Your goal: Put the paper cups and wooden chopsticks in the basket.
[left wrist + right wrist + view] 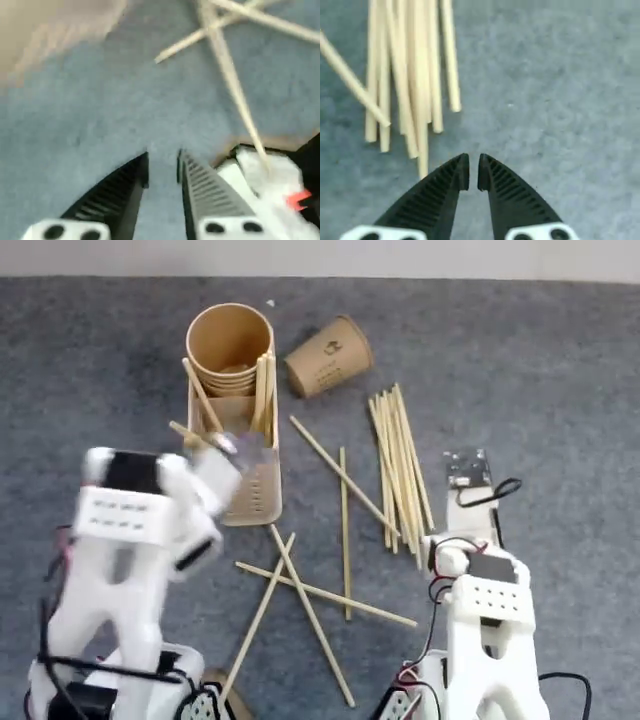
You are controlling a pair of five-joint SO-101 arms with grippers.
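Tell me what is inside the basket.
Stacked paper cups stand at the basket's far end, with several chopsticks leaning beside them. The left arm covers part of its near interior.

I viewed the table [560, 360] from a fixed camera high above, facing down at a slant. Both wrist cameras faced down, close to it; the right shared the chopstick bundle [398, 455], the left apparently the crossed chopsticks [223, 55].
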